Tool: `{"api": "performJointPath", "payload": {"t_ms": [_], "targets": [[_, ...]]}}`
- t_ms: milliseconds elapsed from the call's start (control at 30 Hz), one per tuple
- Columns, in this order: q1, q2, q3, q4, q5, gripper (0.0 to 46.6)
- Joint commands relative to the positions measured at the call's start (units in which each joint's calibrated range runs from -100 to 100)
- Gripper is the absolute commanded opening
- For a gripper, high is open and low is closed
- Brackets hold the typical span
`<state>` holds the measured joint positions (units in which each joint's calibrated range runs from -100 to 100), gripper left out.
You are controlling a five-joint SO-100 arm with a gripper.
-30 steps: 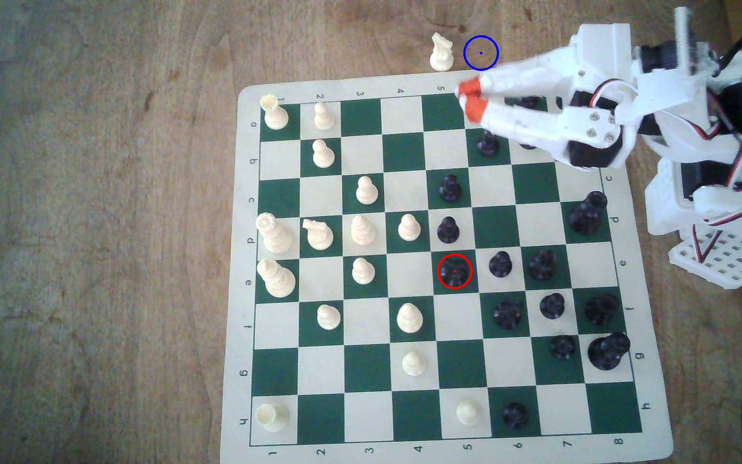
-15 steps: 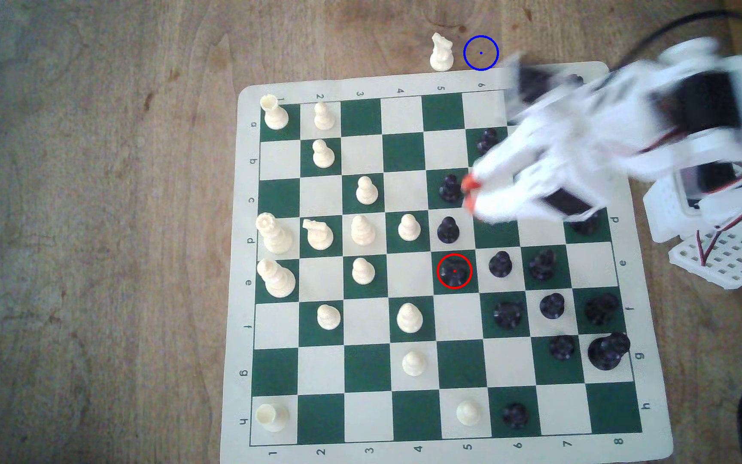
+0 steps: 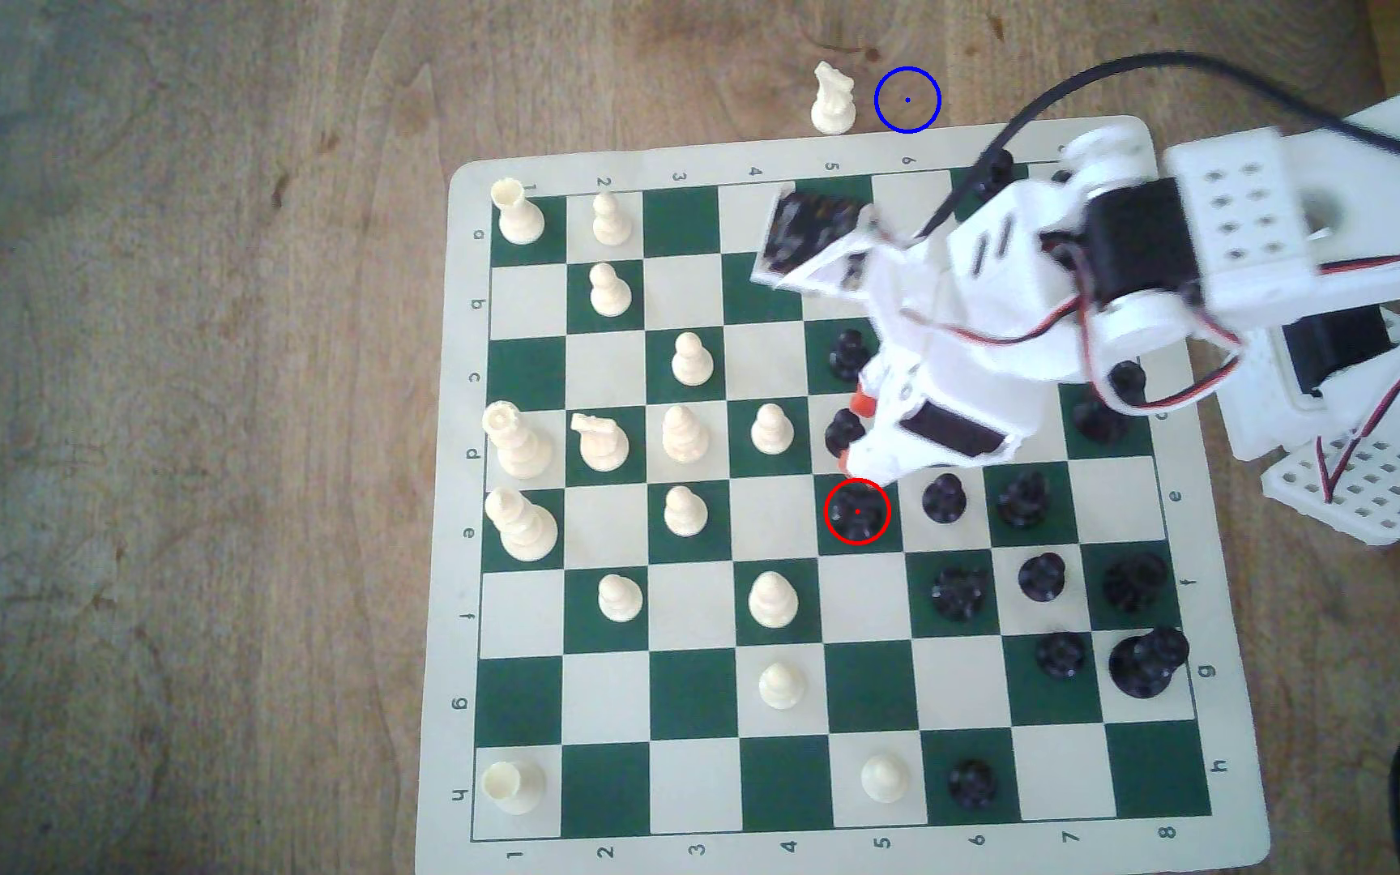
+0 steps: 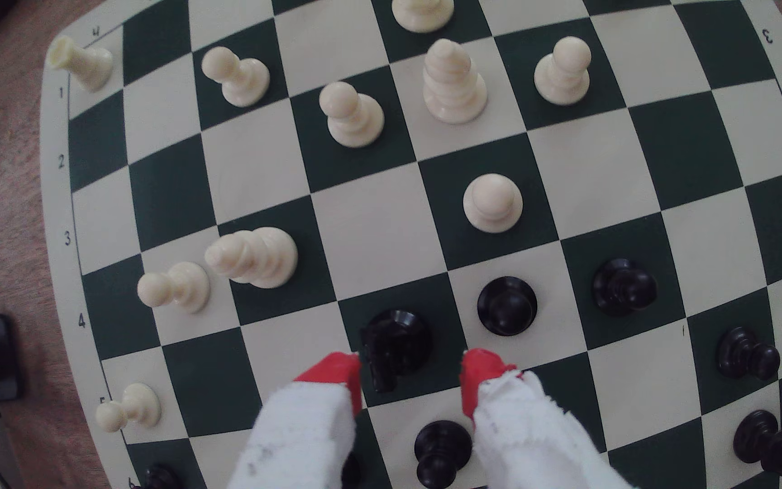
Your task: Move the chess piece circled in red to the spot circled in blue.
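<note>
The chess piece circled in red (image 3: 856, 513) is a glossy black piece with a lopsided head, standing on a dark square of row e. In the wrist view this chess piece (image 4: 394, 338) stands between and just ahead of my two red fingertips (image 4: 332, 376), and nothing grips it. My gripper (image 3: 855, 432) hovers open above the board, and the exterior view sets its tips over the neighbouring black pawn (image 3: 844, 433). The wrist view shows the gripper (image 4: 408, 376) only part open. The spot circled in blue (image 3: 907, 99) is bare wood beyond the board's far edge.
A cream knight (image 3: 831, 101) stands on the wood just left of the blue ring in the exterior view. Black pawns crowd the target: one (image 4: 506, 305) beside it, one (image 4: 441, 451) under my fingers. The chessboard (image 3: 865, 606) holds several cream pieces further off. A black cable (image 3: 1101, 71) arcs over the far corner.
The arm swung from the board's far edge down over the middle, ending above the red-circled piece. The red tips, close together a second ago, now stand apart.
</note>
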<state>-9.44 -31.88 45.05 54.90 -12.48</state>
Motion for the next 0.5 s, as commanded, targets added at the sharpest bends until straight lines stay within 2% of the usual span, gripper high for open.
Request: {"api": "performJointPath", "payload": {"t_ms": [0, 467], "targets": [[-0.38, 2.85, -4.98, -1.26, -0.10, 11.5], [-4.29, 10.15, -6.43, -2.57, -0.63, 12.0]]}}
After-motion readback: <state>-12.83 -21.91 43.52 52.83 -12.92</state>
